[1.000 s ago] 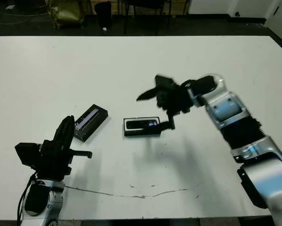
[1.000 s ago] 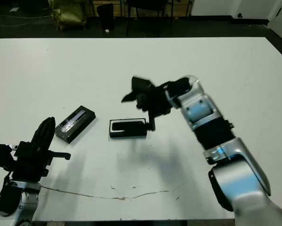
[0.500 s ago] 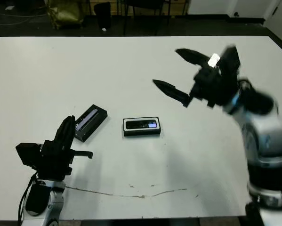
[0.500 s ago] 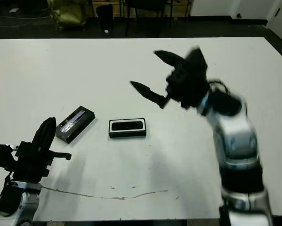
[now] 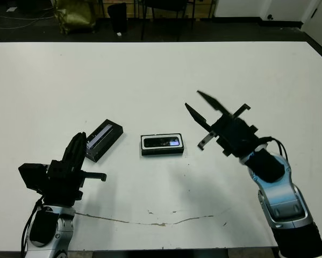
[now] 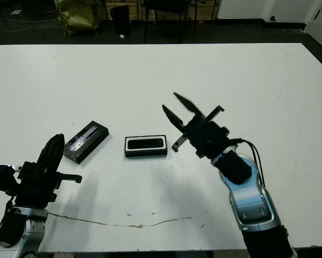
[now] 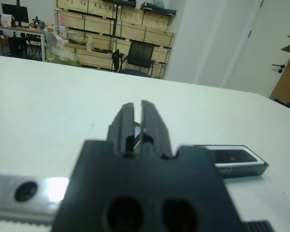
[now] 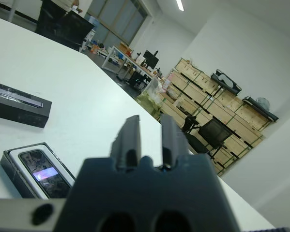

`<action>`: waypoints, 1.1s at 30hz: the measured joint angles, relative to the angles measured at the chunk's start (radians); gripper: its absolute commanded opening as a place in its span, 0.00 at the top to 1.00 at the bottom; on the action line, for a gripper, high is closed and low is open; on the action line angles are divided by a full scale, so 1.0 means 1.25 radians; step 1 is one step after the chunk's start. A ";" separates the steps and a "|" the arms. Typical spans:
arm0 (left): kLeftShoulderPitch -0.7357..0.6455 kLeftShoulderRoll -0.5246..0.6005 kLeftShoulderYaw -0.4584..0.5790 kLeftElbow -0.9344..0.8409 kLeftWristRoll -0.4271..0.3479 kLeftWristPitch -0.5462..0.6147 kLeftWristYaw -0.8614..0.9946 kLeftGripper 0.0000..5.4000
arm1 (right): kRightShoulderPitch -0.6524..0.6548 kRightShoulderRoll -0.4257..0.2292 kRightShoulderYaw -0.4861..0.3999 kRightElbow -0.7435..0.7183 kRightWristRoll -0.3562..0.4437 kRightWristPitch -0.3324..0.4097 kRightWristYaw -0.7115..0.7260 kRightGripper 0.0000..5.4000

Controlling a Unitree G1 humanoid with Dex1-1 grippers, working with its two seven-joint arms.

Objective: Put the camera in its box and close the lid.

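Observation:
The box (image 5: 162,151), a shallow black tray with white lining, rests mid-table with the camera (image 5: 162,142) lying flat inside it. The lid (image 5: 103,140), black with a pale grey stripe, lies on the table just left of the box, angled and apart from it. My right gripper (image 5: 192,98) hovers open above the table, to the right of the box, holding nothing. The right wrist view shows the camera (image 8: 40,171) in the box and the lid (image 8: 14,104) beyond. My left gripper (image 5: 78,138) is shut and empty, near the front left, its tip close to the lid's near end.
A thin dark crack (image 5: 150,221) runs along the white table near the front edge. Chairs and a yellow bag (image 5: 74,13) stand on the dark floor past the far edge. In the left wrist view the box (image 7: 234,164) lies off to one side.
My right gripper has lifted away from the box, swung up and to the right, then come down lower on the right with its fingers less spread. The camera stays in the box. The left arm is still.

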 measured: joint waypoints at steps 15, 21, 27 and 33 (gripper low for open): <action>-0.008 0.098 0.067 -0.079 0.024 0.107 0.000 0.98 | 0.241 0.013 -0.154 -0.042 0.203 0.000 -0.032 1.00; -0.037 0.205 0.097 -0.135 0.020 0.258 -0.038 0.76 | 0.316 0.027 -0.201 -0.078 0.293 0.030 -0.033 1.00; -0.116 0.288 0.146 -0.094 -0.196 0.451 -0.174 0.49 | 0.356 0.057 -0.211 -0.105 0.379 0.116 -0.058 1.00; -0.167 0.318 0.163 -0.032 -0.271 0.538 -0.204 0.23 | 0.364 0.088 -0.211 -0.058 0.417 0.111 -0.045 1.00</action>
